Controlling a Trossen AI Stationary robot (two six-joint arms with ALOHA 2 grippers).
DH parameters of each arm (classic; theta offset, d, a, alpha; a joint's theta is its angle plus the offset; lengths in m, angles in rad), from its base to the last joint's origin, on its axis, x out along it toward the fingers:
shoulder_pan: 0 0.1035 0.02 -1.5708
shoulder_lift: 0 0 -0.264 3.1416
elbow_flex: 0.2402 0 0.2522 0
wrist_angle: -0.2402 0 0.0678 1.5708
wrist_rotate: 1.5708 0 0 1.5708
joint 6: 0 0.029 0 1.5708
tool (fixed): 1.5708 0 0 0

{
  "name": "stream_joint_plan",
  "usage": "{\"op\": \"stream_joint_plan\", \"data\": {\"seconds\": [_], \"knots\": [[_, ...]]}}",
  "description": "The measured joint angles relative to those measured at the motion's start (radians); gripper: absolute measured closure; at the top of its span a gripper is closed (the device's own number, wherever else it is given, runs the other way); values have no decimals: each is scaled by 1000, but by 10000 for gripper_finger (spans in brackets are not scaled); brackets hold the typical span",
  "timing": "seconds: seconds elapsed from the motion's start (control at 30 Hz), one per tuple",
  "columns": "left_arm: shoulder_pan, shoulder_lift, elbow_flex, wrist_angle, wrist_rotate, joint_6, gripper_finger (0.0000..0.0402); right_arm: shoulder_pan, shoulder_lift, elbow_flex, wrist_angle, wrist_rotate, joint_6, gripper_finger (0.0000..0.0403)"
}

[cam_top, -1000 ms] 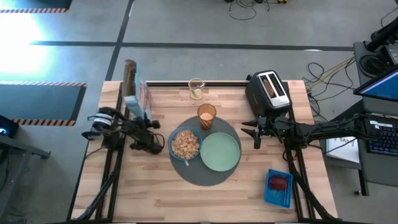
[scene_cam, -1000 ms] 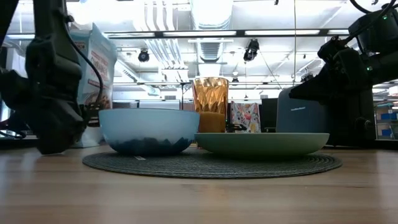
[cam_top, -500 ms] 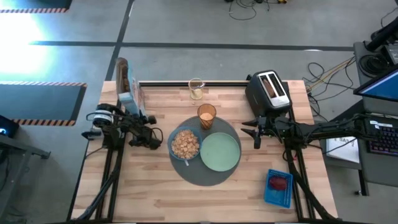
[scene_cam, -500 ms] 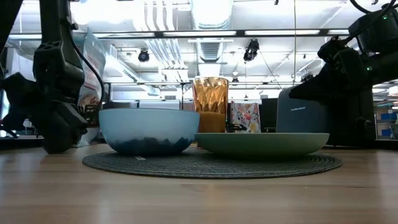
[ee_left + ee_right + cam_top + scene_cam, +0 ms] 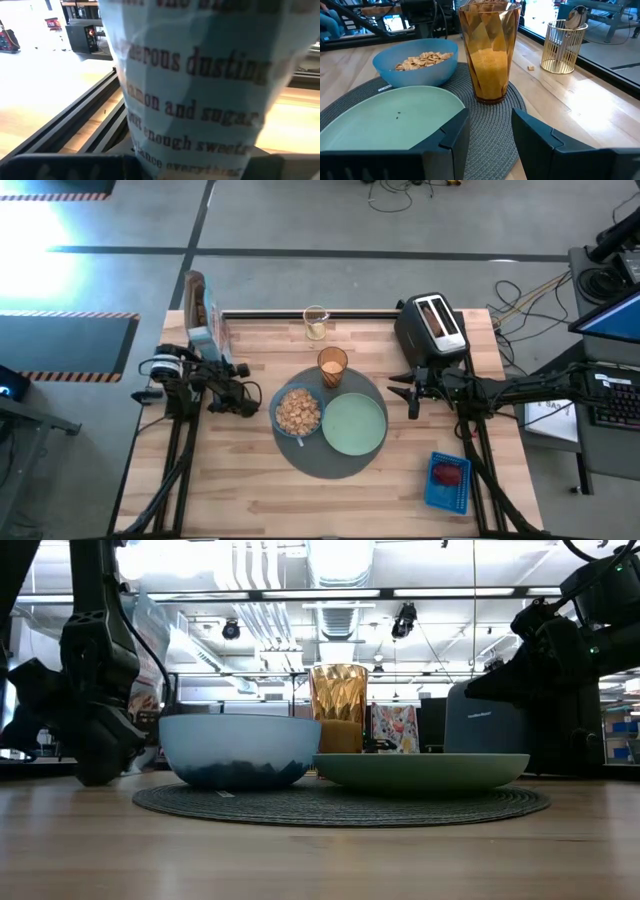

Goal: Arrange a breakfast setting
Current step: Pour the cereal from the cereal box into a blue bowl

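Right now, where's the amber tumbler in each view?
High view: amber tumbler at the mat's far edge.
Low view: centre, behind bowl and plate.
Left wrist view: not in it.
Right wrist view: top centre.
Shared landmark: the blue bowl beside it.

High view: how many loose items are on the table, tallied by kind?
Dishes: 2, blue bowl, pale-green plate
Drinking glasses: 1, amber tumbler
Mats: 1, round grey mat
Holders: 2, gold wire cup, blue basket
Appliances: 1, toaster
Food packages: 1, cereal bag, held in the left pincer
Total: 8
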Motion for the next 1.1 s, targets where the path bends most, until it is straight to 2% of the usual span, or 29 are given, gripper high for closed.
{"op": "stream_joint_plan", "data": {"seconds": [0.47,0.8,1.1], "knots": [[38,-68,-3,-41,91,-68,266,0,0,0,0,0,-1,268],[22,-128,-6,-77,159,-66,209,0,0,0,0,0,0,268],[-5,-146,34,-101,221,65,178,0,0,0,0,0,-1,268]]}}
